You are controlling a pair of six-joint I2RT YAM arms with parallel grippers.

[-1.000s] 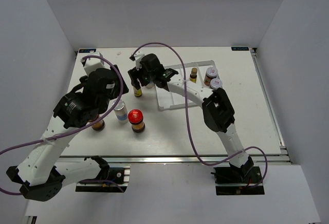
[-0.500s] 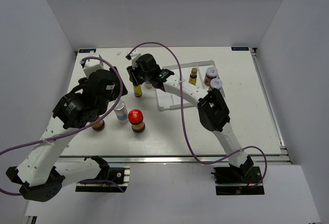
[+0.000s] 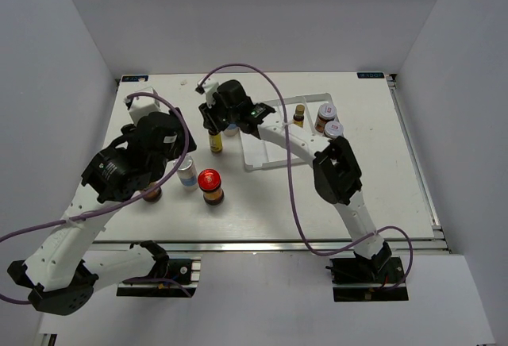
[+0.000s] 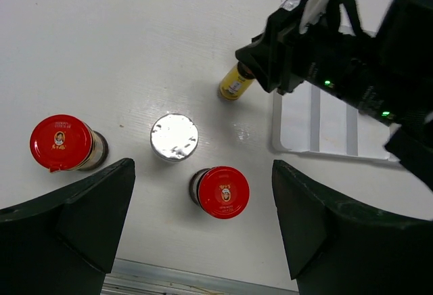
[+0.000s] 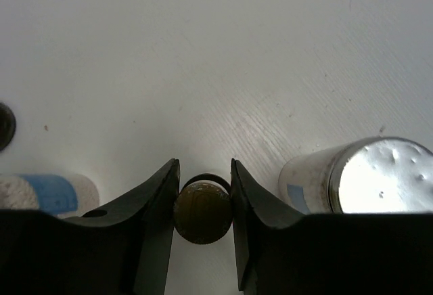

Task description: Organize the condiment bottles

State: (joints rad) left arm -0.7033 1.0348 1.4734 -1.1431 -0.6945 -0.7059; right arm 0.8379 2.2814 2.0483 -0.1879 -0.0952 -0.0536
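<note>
While pinched at its dark cap between the right gripper's narrowed jaws, slim yellow bottle is over white table, just left of white divided tray. Left gripper spread wide, holding nothing, above silver-capped shaker and red-lidded jar.

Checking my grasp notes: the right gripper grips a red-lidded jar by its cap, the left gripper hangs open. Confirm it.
Wrong thing: the right gripper grips the slim yellow bottle by its dark cap, not a red-lidded jar, as the right wrist view shows. The left gripper does hang open.
</note>
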